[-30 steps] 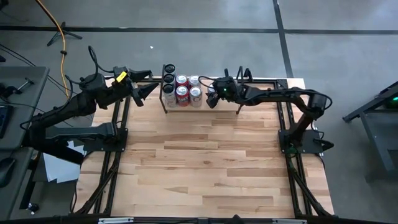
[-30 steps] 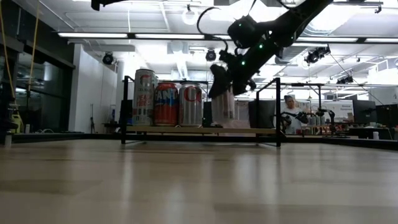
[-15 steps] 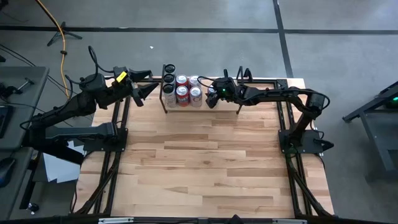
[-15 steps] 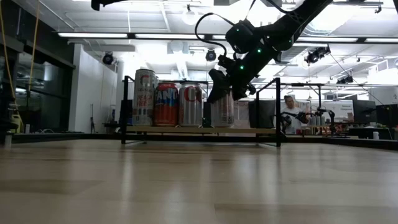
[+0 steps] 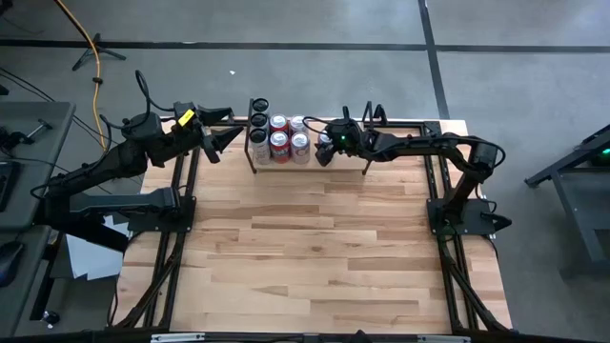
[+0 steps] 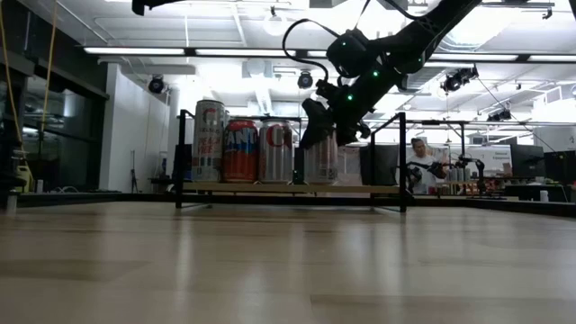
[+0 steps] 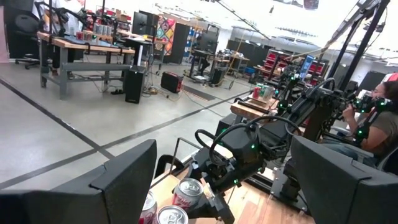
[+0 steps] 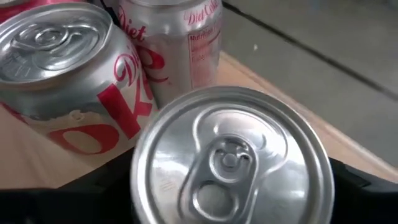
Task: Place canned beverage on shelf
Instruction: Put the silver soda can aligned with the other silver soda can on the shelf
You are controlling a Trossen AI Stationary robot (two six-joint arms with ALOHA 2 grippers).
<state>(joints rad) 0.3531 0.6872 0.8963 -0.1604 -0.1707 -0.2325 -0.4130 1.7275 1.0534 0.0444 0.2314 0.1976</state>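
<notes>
We see bare wooden surface [image 5: 324, 248] in front, with nothing on the near planks. Farther back, at the far edge, stands the shelf [image 6: 288, 188], low, with a pale plank and thin black rods. On it we see a row of cans [image 6: 241, 144] at its left part, all upright and close together.

The right pincer [image 6: 321, 124] is at the shelf, just beside this row on its right. It grasps a silver can [image 6: 321, 157] by the upper part, one finger at each side. In the low view this can stands upright with its bottom at the plank; we cannot tell if it fully rests there. In the right wrist view its top [image 8: 231, 155] is just beside two Diet Coke cans [image 8: 93, 74].

The left pincer [image 5: 217, 139] hovers left of the shelf, its fingers spread and holding nothing.
</notes>
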